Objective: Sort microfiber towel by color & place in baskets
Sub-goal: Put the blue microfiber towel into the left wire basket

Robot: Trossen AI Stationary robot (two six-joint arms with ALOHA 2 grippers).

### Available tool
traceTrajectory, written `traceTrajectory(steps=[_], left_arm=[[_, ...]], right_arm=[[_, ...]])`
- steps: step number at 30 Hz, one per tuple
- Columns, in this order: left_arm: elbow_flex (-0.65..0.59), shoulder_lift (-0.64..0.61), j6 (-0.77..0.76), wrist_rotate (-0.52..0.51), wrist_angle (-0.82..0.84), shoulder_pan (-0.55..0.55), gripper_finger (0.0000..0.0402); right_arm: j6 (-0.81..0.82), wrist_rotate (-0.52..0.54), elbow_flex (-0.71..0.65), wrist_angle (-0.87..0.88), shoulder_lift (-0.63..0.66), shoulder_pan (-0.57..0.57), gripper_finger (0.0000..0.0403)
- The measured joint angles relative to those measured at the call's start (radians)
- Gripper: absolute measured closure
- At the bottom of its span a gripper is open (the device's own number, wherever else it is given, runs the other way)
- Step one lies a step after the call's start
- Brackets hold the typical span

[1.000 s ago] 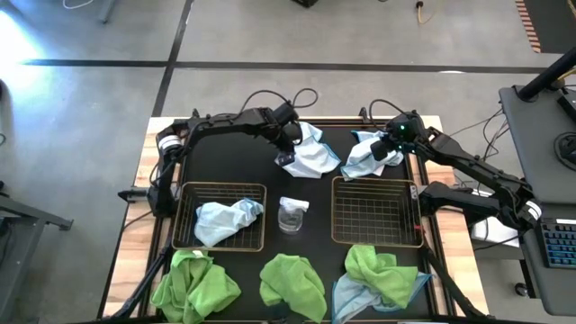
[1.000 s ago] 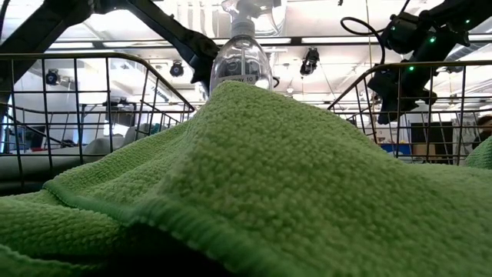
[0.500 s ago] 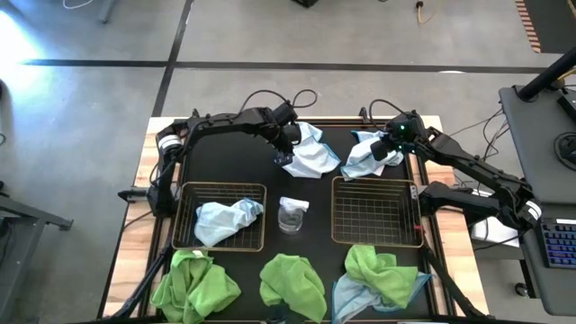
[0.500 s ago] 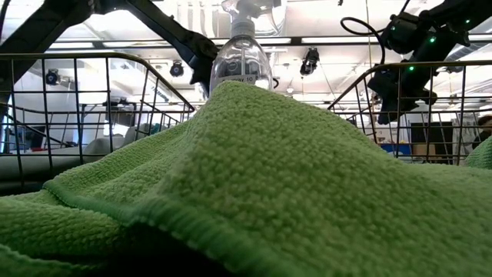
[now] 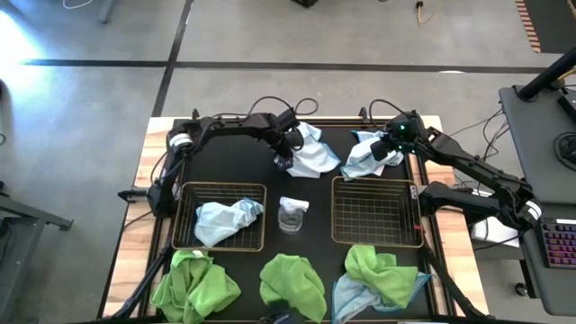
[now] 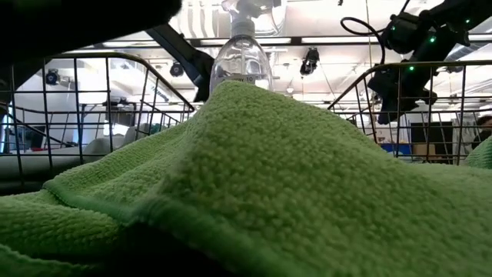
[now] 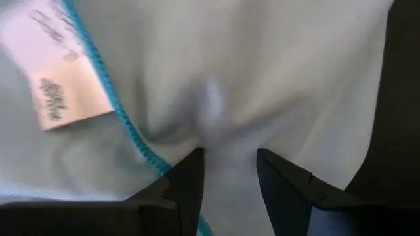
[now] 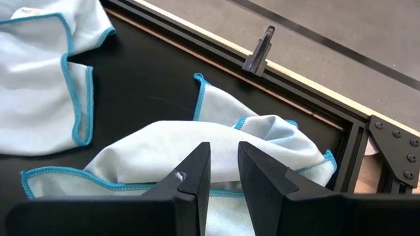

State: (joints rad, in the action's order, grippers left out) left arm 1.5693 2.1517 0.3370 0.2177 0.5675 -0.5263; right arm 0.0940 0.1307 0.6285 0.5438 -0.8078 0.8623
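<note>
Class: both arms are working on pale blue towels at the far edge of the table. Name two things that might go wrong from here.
1. The left end effector might pinch only a small fold of its pale blue towel; it may slip free.
2. A hanging towel might snag the clear spray bottle standing between the baskets.

Black table; towels (green, blue); baskets

You're getting bright, even overhead light; ceiling lamps are glaring in the low view, the green towel is blurring close up, left wrist view is smearing.
</note>
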Motion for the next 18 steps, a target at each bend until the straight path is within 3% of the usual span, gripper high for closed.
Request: traceTrajectory(steps=[13,18], left_arm=[[0.001,-0.004,-0.005,0.027,-0.071,-0.013,0.0276],[0.001,-0.019,-0.001,-0.048,-0.083,-0.015,0.0276]], right_arm=[[0.0,0.0,0.0,-0.001,0.0,0.0,0.033],[0.0,0.0,0.0,-0.001,0.0,0.0,0.033]])
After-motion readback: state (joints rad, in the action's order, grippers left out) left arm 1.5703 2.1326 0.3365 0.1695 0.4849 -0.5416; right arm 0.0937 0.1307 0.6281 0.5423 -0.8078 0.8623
